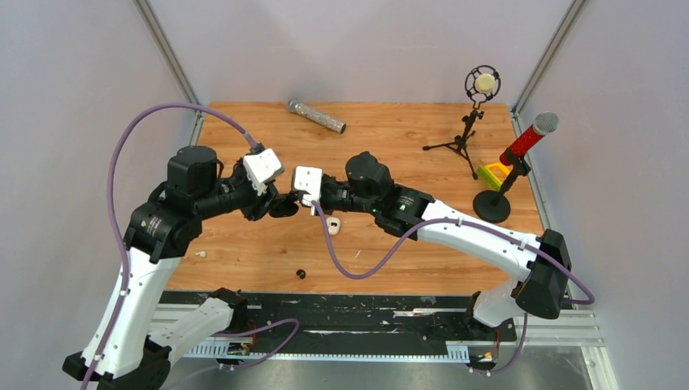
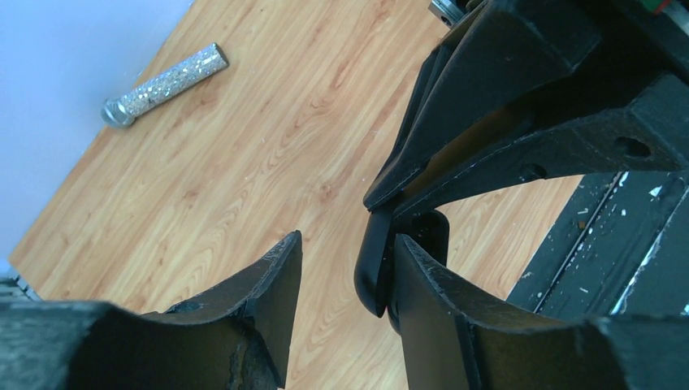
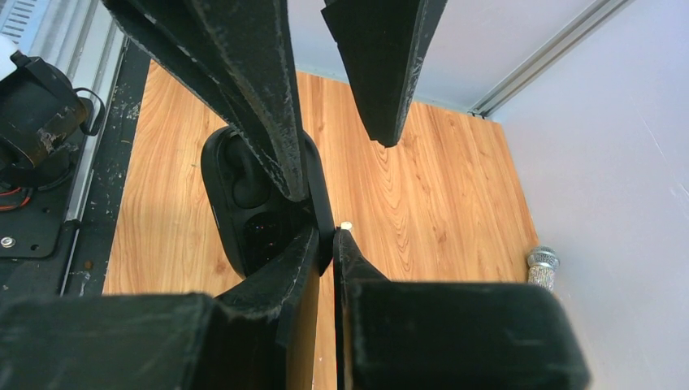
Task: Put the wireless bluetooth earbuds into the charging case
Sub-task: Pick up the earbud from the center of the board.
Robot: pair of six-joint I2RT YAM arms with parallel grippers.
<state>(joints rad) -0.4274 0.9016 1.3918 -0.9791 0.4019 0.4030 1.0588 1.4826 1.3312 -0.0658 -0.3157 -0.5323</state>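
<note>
The black charging case is held in the air between both grippers, lid open. In the right wrist view the open case shows its dark hollows. My right gripper is shut on the case's thin lid edge. My left gripper is open. Its right finger lies against the case, and its left finger stands apart from it. A small white case lies on the wood just below the right gripper. The black earbud lies near the table's front edge.
A glitter microphone lies at the back. A microphone on a tripod, a red microphone on a round stand and a yellow-green block stand at the right. A white fleck lies at the left.
</note>
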